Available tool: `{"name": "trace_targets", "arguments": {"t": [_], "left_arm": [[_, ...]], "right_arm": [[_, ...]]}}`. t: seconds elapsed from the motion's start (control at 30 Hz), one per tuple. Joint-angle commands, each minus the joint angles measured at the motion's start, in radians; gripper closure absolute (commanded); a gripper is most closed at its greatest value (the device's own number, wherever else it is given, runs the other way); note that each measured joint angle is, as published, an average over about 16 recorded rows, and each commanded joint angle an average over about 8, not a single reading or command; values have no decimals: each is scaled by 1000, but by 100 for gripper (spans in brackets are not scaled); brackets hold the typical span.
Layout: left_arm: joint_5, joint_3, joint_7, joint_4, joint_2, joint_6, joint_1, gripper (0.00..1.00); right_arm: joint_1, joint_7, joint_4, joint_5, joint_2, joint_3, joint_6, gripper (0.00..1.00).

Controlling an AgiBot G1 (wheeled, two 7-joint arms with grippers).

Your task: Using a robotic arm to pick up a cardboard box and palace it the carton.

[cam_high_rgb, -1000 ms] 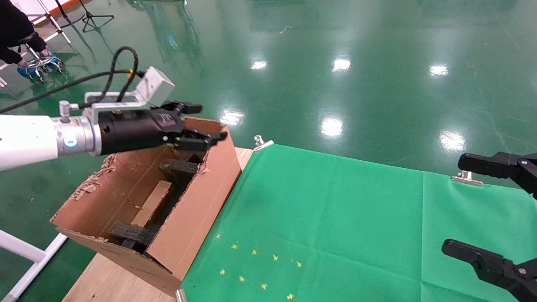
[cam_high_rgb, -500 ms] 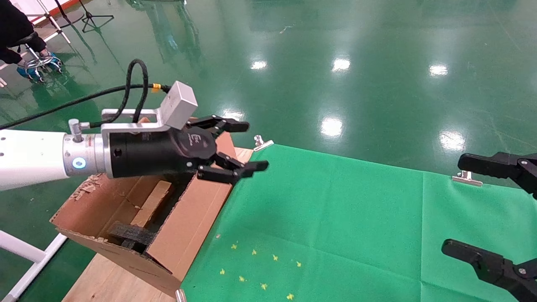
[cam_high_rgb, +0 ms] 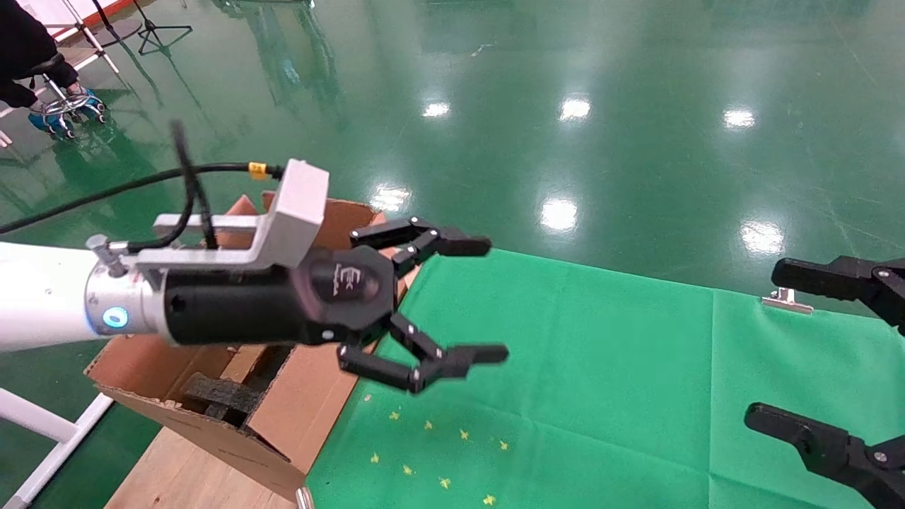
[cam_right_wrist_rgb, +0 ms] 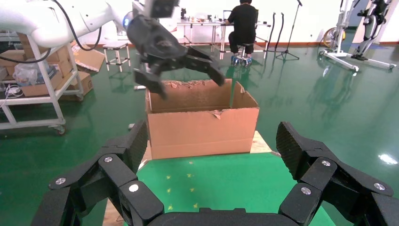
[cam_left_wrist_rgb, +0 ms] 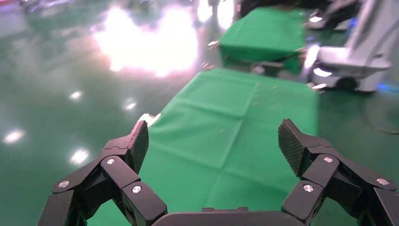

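The carton (cam_high_rgb: 311, 396) stands at the table's left end with dark foam (cam_high_rgb: 223, 394) inside. The small cardboard box (cam_high_rgb: 238, 362) lies inside it, mostly hidden behind my left arm. My left gripper (cam_high_rgb: 495, 300) is open and empty. It hovers past the carton's right wall, over the green cloth (cam_high_rgb: 565, 367). In the left wrist view the left gripper (cam_left_wrist_rgb: 214, 141) has only cloth (cam_left_wrist_rgb: 235, 117) between its fingers. My right gripper (cam_high_rgb: 785, 346) is parked open and empty at the right edge. The right wrist view shows the right gripper (cam_right_wrist_rgb: 214, 141), the carton (cam_right_wrist_rgb: 202, 122) and the left gripper (cam_right_wrist_rgb: 187, 82) above it.
Yellow cross marks (cam_high_rgb: 438, 452) lie on the cloth near its front. A metal clip (cam_high_rgb: 785, 300) holds the cloth's far edge. Bare wood (cam_high_rgb: 184, 474) shows beside the carton, with a white frame (cam_high_rgb: 42, 431) below. A person (cam_right_wrist_rgb: 244, 23) sits far off.
My left gripper has moved from above the carton's far end to the right and nearer, out over the green cloth. The right arm has not moved.
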Motion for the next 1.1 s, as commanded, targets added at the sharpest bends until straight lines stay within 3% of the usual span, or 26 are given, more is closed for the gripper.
{"name": "trace_targets", "arguments": {"t": [0.03,0.4,1.1], "left_arm": [[-34,-7,20,-8,5,23,10,0],[-154,-31,82,-36,20,101,46,0],[-126,-26,70,-29,17,83,39,0]], "right_arm": [[0,0,0,0,0,0,0,0],[0,0,0,0,0,0,0,0],[0,0,0,0,0,0,0,0]]}}
